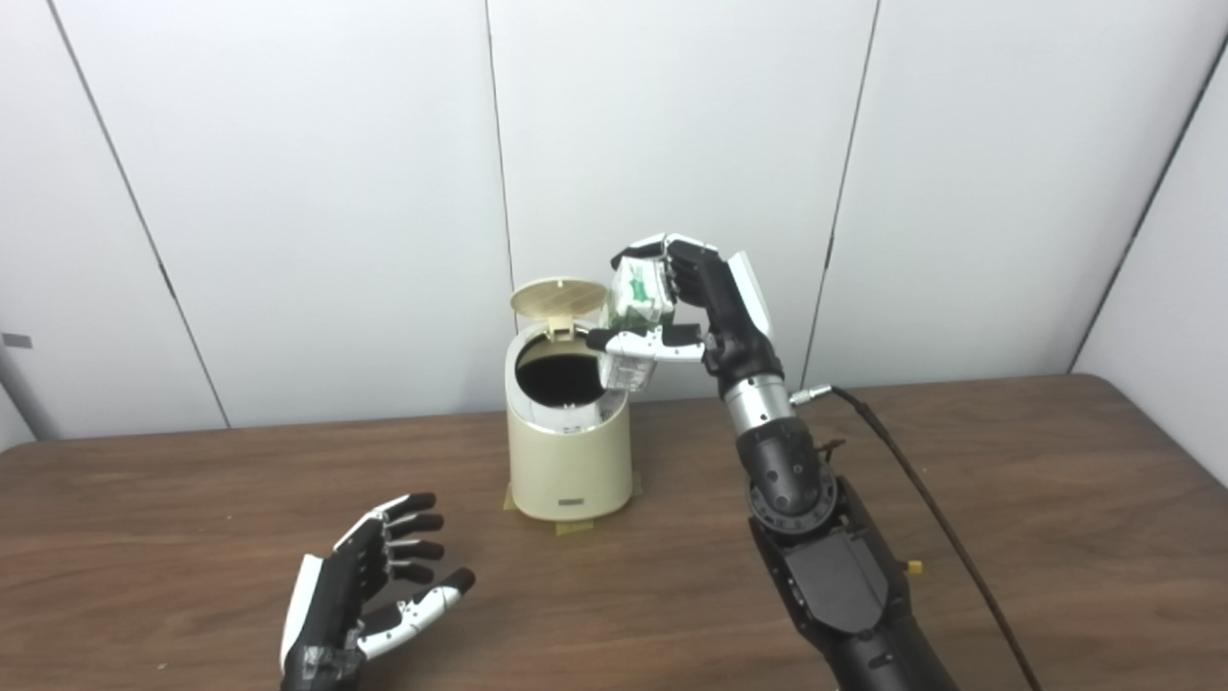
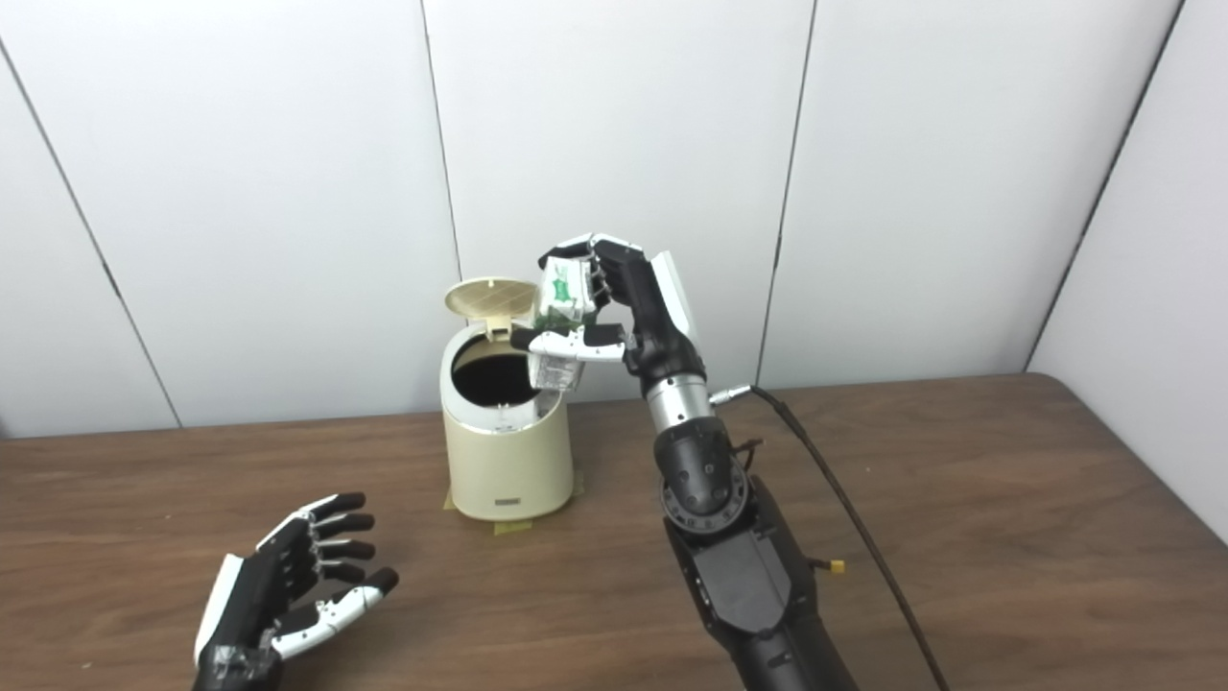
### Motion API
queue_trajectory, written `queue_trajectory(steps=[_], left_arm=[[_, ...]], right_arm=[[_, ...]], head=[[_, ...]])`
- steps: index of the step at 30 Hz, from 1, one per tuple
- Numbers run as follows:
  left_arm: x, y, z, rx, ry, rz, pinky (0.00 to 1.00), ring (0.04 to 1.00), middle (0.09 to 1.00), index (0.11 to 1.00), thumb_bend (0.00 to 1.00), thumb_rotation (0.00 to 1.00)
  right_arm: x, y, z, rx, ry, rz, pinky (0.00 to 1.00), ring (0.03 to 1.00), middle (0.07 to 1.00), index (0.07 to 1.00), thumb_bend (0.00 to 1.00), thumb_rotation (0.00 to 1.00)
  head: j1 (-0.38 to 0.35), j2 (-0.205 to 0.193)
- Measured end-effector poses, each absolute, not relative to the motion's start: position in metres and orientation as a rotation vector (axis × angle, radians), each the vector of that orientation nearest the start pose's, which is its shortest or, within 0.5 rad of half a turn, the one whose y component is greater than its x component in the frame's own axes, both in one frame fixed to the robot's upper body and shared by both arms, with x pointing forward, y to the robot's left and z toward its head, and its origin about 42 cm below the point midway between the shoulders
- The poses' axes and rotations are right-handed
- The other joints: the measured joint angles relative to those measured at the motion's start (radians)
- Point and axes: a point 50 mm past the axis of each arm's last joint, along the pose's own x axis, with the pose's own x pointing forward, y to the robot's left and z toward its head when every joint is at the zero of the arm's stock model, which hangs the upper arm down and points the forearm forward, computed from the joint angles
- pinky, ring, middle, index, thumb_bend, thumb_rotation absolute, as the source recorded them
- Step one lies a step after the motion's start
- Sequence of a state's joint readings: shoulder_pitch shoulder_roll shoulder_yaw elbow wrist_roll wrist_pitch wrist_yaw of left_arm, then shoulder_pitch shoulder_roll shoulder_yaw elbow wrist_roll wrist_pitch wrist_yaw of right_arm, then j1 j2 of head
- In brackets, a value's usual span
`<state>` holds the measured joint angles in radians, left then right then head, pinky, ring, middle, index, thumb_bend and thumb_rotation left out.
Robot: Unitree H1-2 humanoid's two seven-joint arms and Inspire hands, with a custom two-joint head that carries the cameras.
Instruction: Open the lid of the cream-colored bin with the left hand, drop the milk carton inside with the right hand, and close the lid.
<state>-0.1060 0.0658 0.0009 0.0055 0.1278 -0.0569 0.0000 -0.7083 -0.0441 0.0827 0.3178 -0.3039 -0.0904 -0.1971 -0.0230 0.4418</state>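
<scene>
The cream-colored bin (image 1: 568,461) stands mid-table, its round lid (image 1: 558,298) tipped up at the back and its dark mouth showing. My right hand (image 1: 700,307) is shut on the green-and-white milk carton (image 1: 635,321), holding it upright just above the bin's right rim. The carton's bottom corner overlaps the opening's edge. My left hand (image 1: 369,595) hovers low over the table, front left of the bin, open with fingers spread and nothing in it. It does not touch the bin.
The brown wooden table (image 1: 1007,537) reaches to the white panelled wall. A black cable (image 1: 921,489) trails from the right forearm across the table's right side. Yellow tape (image 1: 576,526) marks the bin's foot.
</scene>
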Motion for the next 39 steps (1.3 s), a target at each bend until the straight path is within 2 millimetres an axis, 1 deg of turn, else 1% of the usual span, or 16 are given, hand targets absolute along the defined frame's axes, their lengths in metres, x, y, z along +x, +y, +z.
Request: queue_trajectory(steps=[4, 11, 15, 20, 23, 27, 30, 35, 39], left_arm=[[0.318, 0.217, 0.128, 0.181, -0.154, -0.020, 0.55, 0.626, 0.700, 0.747, 0.70, 0.06], [0.319, 0.211, 0.129, 0.165, -0.158, -0.008, 0.54, 0.629, 0.709, 0.752, 0.70, 0.06], [0.319, 0.210, 0.129, 0.163, -0.157, -0.007, 0.53, 0.629, 0.708, 0.751, 0.71, 0.07], [0.319, 0.207, 0.128, 0.154, -0.155, -0.006, 0.54, 0.628, 0.707, 0.750, 0.71, 0.04], [0.319, 0.206, 0.128, 0.152, -0.149, -0.005, 0.54, 0.627, 0.705, 0.749, 0.71, 0.05], [0.319, 0.205, 0.129, 0.151, -0.142, -0.004, 0.55, 0.632, 0.709, 0.756, 0.71, 0.05], [0.319, 0.204, 0.130, 0.150, -0.144, -0.006, 0.55, 0.635, 0.712, 0.758, 0.70, 0.04], [0.319, 0.202, 0.130, 0.149, -0.144, -0.011, 0.56, 0.643, 0.718, 0.760, 0.70, 0.04], [0.318, 0.201, 0.130, 0.147, -0.145, -0.013, 0.55, 0.640, 0.716, 0.758, 0.70, 0.06]], right_arm=[[0.472, -0.132, 0.286, -0.342, -0.540, 0.018, 0.30, 0.391, 0.497, 0.534, 0.51, 0.00], [0.474, -0.113, 0.290, -0.357, -0.549, 0.057, 0.31, 0.391, 0.500, 0.533, 0.51, 0.00], [0.475, -0.109, 0.287, -0.353, -0.535, 0.067, 0.31, 0.391, 0.497, 0.535, 0.51, 0.00], [0.481, -0.103, 0.275, -0.346, -0.511, 0.090, 0.30, 0.385, 0.499, 0.538, 0.51, 0.00], [0.484, -0.101, 0.270, -0.349, -0.498, 0.099, 0.30, 0.382, 0.494, 0.545, 0.51, 0.00], [0.488, -0.099, 0.270, -0.352, -0.506, 0.106, 0.29, 0.380, 0.492, 0.550, 0.51, 0.00], [0.492, -0.098, 0.267, -0.360, -0.504, 0.115, 0.29, 0.380, 0.493, 0.551, 0.51, 0.00], [0.496, -0.098, 0.258, -0.387, -0.506, 0.131, 0.29, 0.380, 0.492, 0.551, 0.51, 0.00], [0.500, -0.100, 0.256, -0.403, -0.521, 0.135, 0.29, 0.381, 0.493, 0.551, 0.51, 0.00]], head=[[0.023, 0.003], [0.045, 0.009], [0.055, 0.017], [0.064, 0.023], [0.069, 0.028], [0.077, 0.032], [0.078, 0.034], [0.083, 0.037], [0.087, 0.040]])
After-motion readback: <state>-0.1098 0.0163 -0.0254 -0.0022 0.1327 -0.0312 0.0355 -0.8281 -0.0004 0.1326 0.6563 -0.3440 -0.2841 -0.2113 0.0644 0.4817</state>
